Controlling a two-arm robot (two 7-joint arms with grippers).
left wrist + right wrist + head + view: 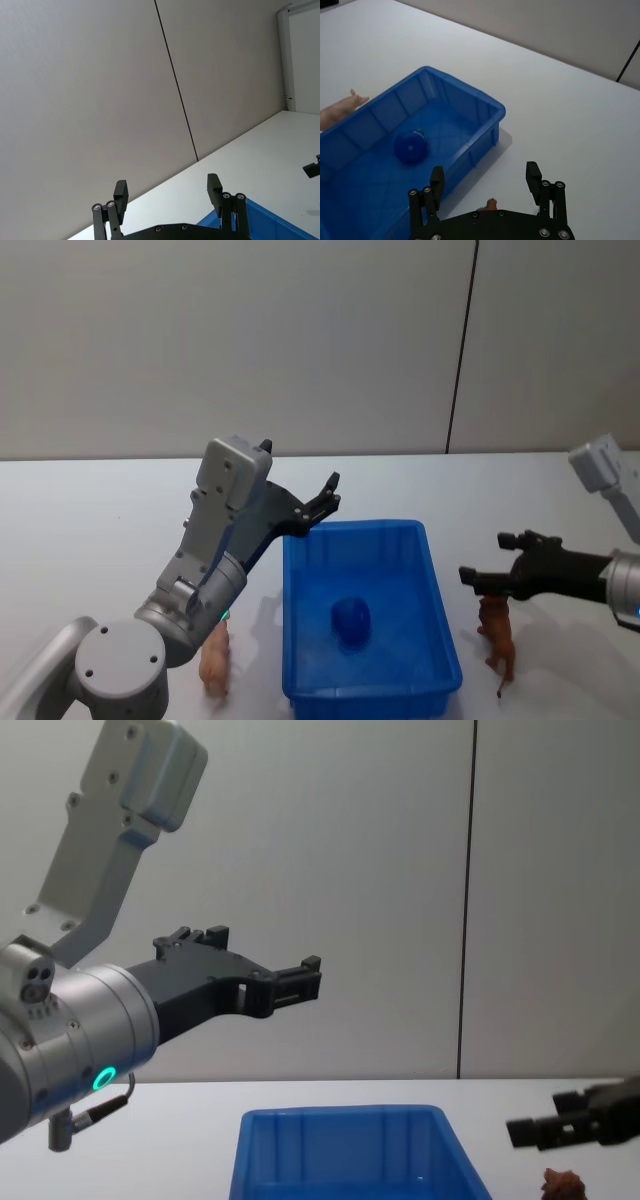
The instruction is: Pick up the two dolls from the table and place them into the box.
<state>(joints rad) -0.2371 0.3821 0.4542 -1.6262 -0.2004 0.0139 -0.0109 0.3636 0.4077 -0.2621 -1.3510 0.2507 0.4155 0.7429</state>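
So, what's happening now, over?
Left claw open, raised by far corner of blue bin. Right claw open, above reddish-brown doll. Pink doll on table, left of bin. Round blue object inside bin.

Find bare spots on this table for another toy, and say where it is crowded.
Free: the table behind the box and at its far left. Crowded: left of the box, the pale pink doll beside the arm of the raised left gripper; right of it, the open right gripper over the reddish-brown doll.
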